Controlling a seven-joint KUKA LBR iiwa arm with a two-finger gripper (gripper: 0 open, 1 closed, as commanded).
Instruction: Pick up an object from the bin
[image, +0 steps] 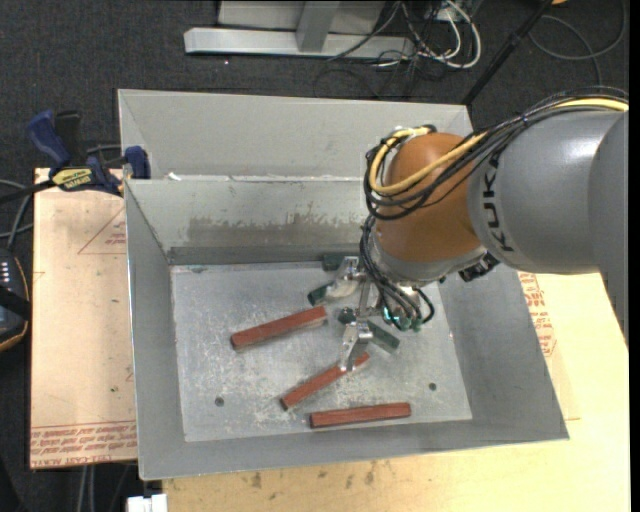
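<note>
Near the centre of the scratched grey metal bin (150, 300), the gripper (352, 342) is seen at the upper end of the middle flat reddish-brown stick (318, 384) — matching upper bar (278, 328) and lower bar (360, 414) are laid nearby; grip width cannot be told.

Middle brown stick (315, 385), upper end beneath pincer (352, 348)

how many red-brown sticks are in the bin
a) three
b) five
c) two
a: three lie on the floor of the bin: the upper stick, the middle stick, whose right end is by the gripper, and the front stick.
</note>
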